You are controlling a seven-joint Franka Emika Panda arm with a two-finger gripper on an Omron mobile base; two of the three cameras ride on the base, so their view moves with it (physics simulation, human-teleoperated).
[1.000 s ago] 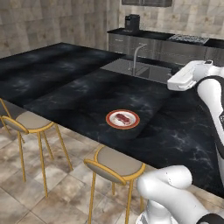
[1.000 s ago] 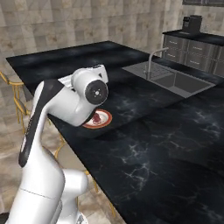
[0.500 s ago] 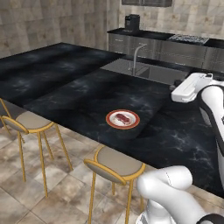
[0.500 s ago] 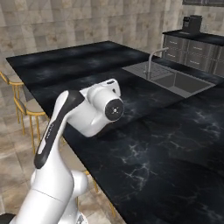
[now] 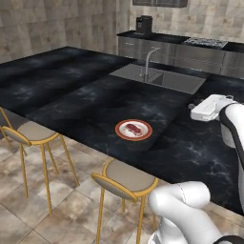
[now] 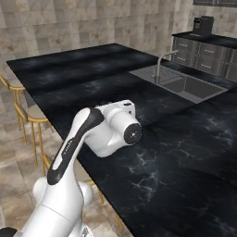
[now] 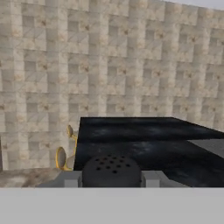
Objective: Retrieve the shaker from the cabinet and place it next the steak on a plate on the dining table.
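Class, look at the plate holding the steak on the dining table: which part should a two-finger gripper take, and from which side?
Grip the plate by its orange-red rim on the stool side, coming from above with one finger inside. It lies flat and shallow near the dining table edge, and the steak fills the centre, so that rim is probably best.

Apart from a small brand mark on my arm, I can read no words, labels, brand marks or numbers on anything around me here; every other surface looks unmarked.
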